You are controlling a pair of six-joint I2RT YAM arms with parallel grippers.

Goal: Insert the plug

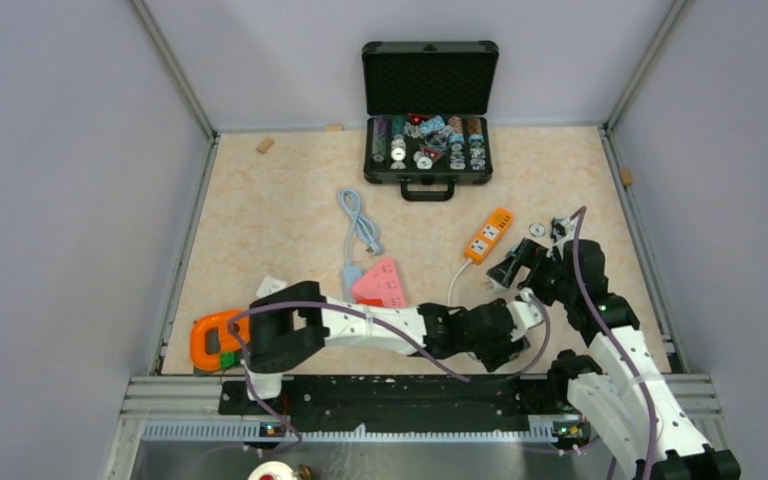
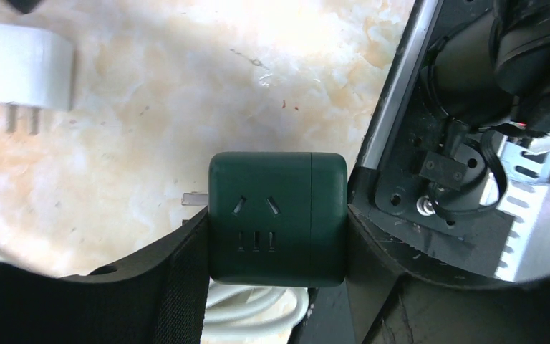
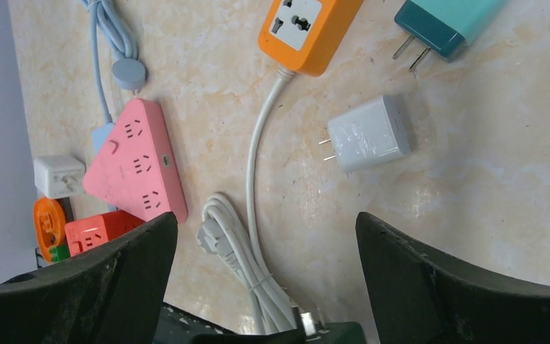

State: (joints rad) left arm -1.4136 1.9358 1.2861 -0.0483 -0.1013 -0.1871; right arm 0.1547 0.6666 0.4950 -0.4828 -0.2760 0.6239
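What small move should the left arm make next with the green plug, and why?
Likely raise the left end effector a little and start it toward the orange plastic power strip. It is shut on the dark green cube-shaped plug, a metal prong showing at its side, and the strip's end socket looks empty.

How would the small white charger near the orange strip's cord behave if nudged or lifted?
The white charger is boxy and lies flat, so it would probably slide, not roll. Its glossy shell looks slick and might slip between jaws. Small and cordless, it is likely light and easily shoved.
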